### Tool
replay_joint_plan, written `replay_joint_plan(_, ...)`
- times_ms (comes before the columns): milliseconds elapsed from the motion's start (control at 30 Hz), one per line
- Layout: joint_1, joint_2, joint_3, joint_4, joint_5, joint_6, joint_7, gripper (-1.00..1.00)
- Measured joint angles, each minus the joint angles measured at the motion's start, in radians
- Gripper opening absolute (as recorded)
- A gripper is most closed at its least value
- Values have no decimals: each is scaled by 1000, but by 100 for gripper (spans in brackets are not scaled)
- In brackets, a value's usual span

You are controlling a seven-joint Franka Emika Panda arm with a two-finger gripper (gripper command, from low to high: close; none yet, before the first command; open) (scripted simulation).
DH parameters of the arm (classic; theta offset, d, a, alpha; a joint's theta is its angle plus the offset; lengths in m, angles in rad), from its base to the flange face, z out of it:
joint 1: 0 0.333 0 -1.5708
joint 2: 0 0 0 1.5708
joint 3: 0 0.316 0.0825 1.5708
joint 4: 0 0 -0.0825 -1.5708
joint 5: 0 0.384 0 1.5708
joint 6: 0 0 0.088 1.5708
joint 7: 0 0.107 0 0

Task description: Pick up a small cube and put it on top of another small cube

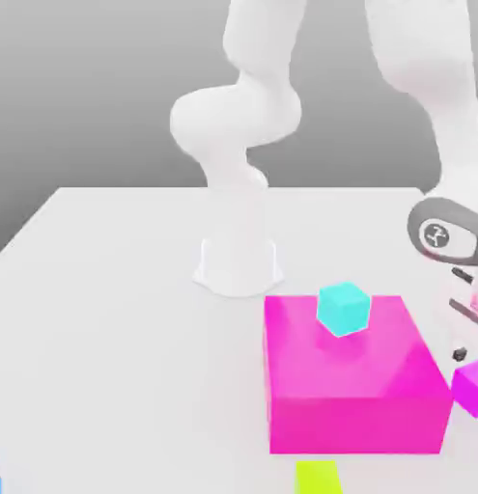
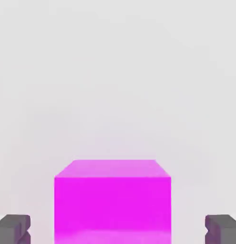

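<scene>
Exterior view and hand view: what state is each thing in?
Gripper: fingers on either side of the small magenta cube, apart from it.
Small magenta cube: on the table.
Cyan cube: resting on the big pink block.

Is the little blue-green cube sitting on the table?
No, the cyan cube sits on top of the big pink block, not on the white table.

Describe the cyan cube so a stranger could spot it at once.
Find the big pink block on the white table, in front of the arm's base. The cyan cube sits on top of that block, near its back edge. It is the one cube raised off the table; the small magenta cube rests on the table itself.
</scene>
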Motion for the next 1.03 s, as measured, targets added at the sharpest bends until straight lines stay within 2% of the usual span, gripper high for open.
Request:
replay_joint_plan(200,-2,-4,2,-1,0,-6,-1,-100)
replay_joint_plan(400,-49,-180,42,-19,65,-149,-45,-100)
replay_joint_plan(767,-257,-255,-227,56,202,-288,295,-100)
replay_joint_plan(833,-287,-221,-265,55,225,-270,366,-100)
replay_joint_plan(933,-311,-123,-263,60,265,-184,372,-100)
replay_joint_plan(967,-317,-95,-258,62,275,-158,367,100)
replay_joint_plan(1033,-317,-95,-258,62,275,-158,367,100)
